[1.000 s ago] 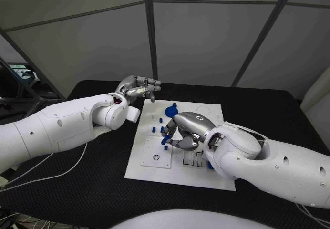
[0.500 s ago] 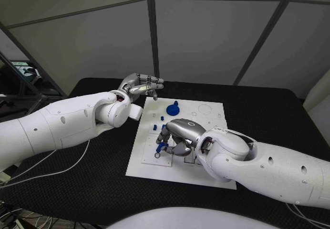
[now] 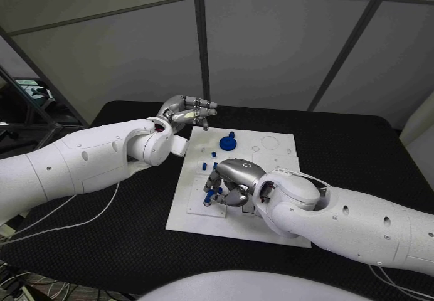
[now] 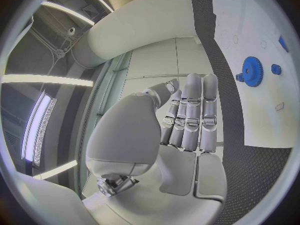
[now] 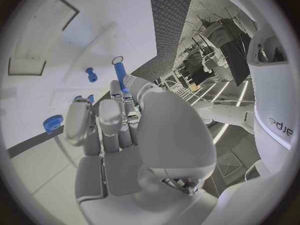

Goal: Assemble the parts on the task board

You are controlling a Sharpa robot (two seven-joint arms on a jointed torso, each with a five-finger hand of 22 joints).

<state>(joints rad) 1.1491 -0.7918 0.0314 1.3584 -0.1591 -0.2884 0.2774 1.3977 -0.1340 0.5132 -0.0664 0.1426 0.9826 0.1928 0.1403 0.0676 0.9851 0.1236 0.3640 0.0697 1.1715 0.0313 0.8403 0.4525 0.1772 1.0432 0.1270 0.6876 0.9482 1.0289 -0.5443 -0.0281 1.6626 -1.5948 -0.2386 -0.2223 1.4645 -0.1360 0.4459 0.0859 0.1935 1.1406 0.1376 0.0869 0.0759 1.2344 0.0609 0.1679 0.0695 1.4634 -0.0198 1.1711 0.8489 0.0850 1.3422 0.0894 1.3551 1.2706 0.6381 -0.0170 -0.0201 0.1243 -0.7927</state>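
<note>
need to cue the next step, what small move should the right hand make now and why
Probably ease the right hand straight down: it holds a blue pin just over the near-left of the task board. Whether the pin is lined up with a hole cannot be told.

text: mirrored lettering on white arm (image 5: 279,126) | not legible | no other text readable

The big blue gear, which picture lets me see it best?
The left wrist view: the gear lies in the open on the white board, teeth showing, nothing covering it. The head view shows the same gear smaller, at the far end of the board. In the right wrist view I can't tell it apart for sure.
</note>
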